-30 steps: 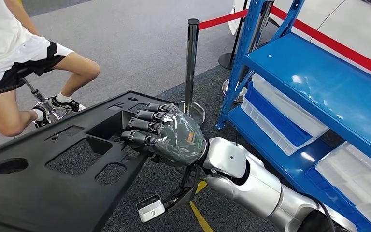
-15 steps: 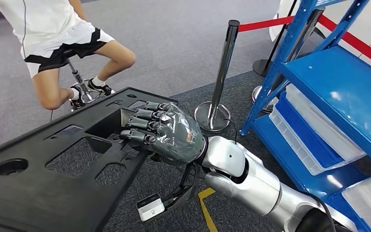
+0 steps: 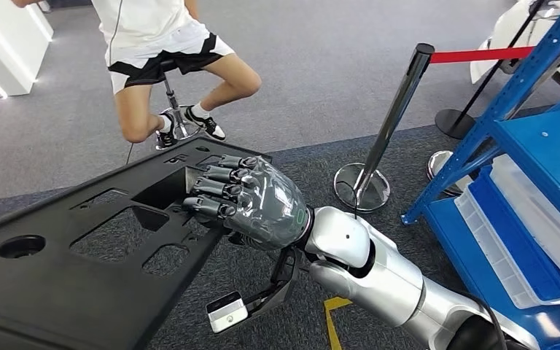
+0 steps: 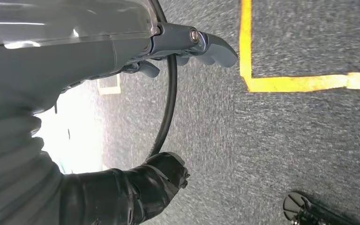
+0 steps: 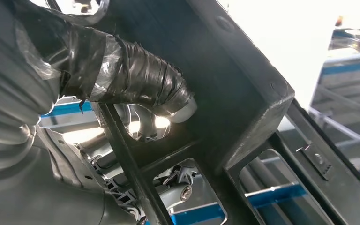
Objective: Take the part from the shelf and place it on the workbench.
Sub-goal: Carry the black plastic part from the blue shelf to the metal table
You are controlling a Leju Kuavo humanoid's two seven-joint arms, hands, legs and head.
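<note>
From the head view, you see the right hand [image 3: 251,203] clamped on the near edge of the part [image 3: 80,255], a long black panel with cut-outs, its fingers [image 3: 215,191] curled over the top face beside a deep recess. The part runs out to the left above grey carpet, held up off the floor. A person [image 3: 164,55] sits on a stool [image 3: 175,109] beyond the part's far end. To the right stand a chrome post [image 3: 390,127] with a red belt [image 3: 474,55] and a blue shelf [image 3: 525,182] holding clear bins [image 3: 510,226].

In the left wrist view, your left hand [image 4: 122,70] hangs over carpet marked with yellow tape [image 4: 281,79]; its fingers are apart with nothing between them, and a black cable [image 4: 168,108] loops past.

In the right wrist view, the taped thumb [image 5: 136,79] presses against the underside of the part [image 5: 234,93], next to a boxed rib.
</note>
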